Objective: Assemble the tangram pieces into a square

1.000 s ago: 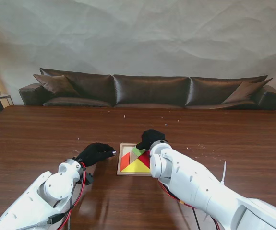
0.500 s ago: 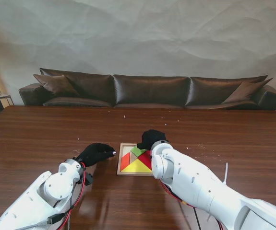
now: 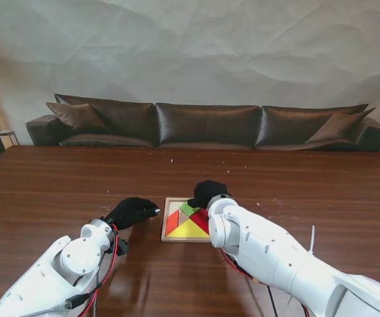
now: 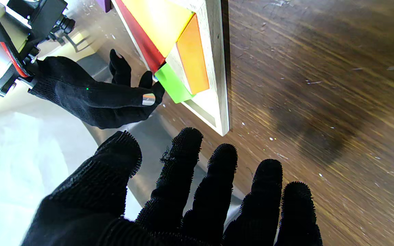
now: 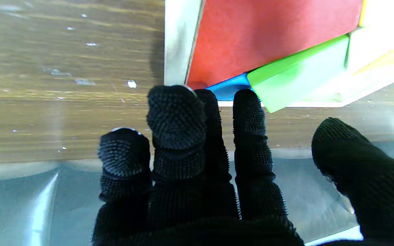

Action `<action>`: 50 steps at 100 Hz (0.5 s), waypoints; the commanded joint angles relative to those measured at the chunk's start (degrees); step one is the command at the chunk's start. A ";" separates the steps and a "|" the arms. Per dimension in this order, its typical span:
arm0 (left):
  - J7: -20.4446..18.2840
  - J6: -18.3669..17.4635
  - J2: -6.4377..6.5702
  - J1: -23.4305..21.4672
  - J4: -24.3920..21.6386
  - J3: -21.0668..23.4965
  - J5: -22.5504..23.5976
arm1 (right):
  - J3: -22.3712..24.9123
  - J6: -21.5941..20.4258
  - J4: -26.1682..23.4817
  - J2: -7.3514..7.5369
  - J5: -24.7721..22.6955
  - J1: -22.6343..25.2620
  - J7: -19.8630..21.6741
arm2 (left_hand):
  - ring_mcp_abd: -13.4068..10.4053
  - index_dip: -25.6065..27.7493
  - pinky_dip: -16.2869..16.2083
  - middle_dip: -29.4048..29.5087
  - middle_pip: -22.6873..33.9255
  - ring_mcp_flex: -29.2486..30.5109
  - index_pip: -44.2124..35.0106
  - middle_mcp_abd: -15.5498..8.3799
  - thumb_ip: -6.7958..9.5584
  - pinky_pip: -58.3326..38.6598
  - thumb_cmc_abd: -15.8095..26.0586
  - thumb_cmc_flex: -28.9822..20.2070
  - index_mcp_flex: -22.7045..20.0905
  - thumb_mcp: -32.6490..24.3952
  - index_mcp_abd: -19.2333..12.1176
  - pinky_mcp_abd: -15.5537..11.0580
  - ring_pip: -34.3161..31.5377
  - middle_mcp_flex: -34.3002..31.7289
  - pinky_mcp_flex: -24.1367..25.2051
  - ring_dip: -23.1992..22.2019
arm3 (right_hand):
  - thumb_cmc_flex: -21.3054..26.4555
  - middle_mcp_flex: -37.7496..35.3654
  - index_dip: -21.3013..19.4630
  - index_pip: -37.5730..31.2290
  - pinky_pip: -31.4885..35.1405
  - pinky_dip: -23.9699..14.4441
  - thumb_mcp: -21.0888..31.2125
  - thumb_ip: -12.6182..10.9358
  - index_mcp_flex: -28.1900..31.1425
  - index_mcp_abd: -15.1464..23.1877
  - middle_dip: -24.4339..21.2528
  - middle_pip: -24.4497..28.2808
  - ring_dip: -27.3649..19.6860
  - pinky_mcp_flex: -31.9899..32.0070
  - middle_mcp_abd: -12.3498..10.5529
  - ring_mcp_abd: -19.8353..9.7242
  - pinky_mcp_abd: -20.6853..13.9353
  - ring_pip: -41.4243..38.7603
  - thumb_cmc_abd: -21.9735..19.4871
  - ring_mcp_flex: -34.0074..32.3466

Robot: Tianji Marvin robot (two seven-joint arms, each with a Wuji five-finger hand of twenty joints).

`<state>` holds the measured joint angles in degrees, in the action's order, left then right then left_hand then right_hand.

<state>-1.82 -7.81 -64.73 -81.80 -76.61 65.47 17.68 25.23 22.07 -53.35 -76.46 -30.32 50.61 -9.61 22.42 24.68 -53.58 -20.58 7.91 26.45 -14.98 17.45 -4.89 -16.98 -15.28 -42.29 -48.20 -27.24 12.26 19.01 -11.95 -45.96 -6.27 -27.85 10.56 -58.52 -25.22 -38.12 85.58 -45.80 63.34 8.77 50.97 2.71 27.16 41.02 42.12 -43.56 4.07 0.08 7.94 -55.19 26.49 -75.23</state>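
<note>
right hand [image 3: 207, 191] held still over tray [image 3: 166, 227]

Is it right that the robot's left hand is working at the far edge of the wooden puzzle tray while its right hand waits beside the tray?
Not quite: the hands are swapped. The stand's view shows the right hand at the far edge of the wooden puzzle tray, fingertips by the green piece. The left hand waits on the tray's left, holding nothing.
</note>
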 commanded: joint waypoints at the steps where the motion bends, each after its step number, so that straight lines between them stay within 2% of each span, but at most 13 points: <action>1: -1.14 -0.08 -0.11 -0.02 -0.08 0.03 -0.17 | -0.12 -0.19 -0.02 -0.12 -0.06 0.17 0.69 | 0.53 0.25 -0.84 0.29 -0.45 -0.79 0.03 0.34 1.58 -0.39 2.43 -1.62 -0.93 1.27 0.28 0.12 -0.93 -0.75 -0.31 -0.70 | -2.66 2.01 1.86 0.01 3.55 -1.88 -1.11 -1.64 -1.19 -0.60 1.22 0.98 0.48 -3.43 0.76 0.89 -0.76 -1.12 -1.76 1.46; 28: -1.21 -0.05 -0.10 0.00 -0.08 -0.02 -0.22 | 0.01 -0.50 -0.93 0.12 -0.39 1.04 0.33 | 0.54 0.26 -1.06 0.26 -0.43 -0.76 0.01 0.43 1.58 -0.43 2.44 -1.62 -0.95 1.27 0.37 0.14 -0.97 -0.81 -0.36 -0.71 | -2.56 2.04 2.03 -1.74 3.66 -1.88 -1.13 -1.67 -0.14 -0.25 1.20 0.97 0.36 -3.30 0.71 0.65 -0.83 -1.38 -1.83 1.59; 39: -1.30 -0.01 -0.09 -0.02 -0.11 -0.01 -0.26 | 0.32 -0.39 -1.94 0.46 -0.92 1.67 0.09 | 0.55 0.27 -1.13 0.24 -0.41 -0.79 -0.02 0.53 1.58 -0.43 2.47 -1.68 -1.03 1.28 0.41 0.14 -0.96 -0.84 -0.36 -0.71 | -2.62 1.88 2.23 -1.62 3.73 -1.84 -1.09 -1.68 -0.53 -2.57 0.92 0.57 0.22 -3.41 0.87 0.54 -0.98 -1.34 -1.76 1.45; 50: -1.38 0.07 -0.08 -0.06 -0.16 0.00 -0.31 | 0.52 -0.35 -2.61 0.67 -1.44 1.98 -0.20 | 0.63 0.26 -1.18 0.25 -0.44 -0.81 0.02 0.47 1.58 -0.40 2.44 -1.68 -0.95 1.30 0.43 0.14 -0.96 -0.79 -0.32 -0.71 | -2.70 1.79 2.41 -1.54 3.76 -1.77 -1.08 -1.67 -0.83 -2.94 0.69 0.34 0.15 -3.48 0.98 0.53 -1.04 -1.30 -1.32 1.31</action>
<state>-1.95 -7.80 -64.71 -81.78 -76.60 65.44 17.64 25.82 21.85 -55.25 -75.81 -31.43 52.01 -10.33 22.44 24.67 -53.71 -20.58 7.91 26.46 -14.98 17.45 -4.90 -16.98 -15.28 -42.29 -48.20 -27.23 12.26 19.01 -11.96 -45.96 -6.28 -27.85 10.56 -57.81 -23.48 -39.33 85.92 -45.80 63.34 8.77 50.64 0.62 27.68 41.15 42.12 -43.56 4.07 0.09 7.94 -55.55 26.49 -75.22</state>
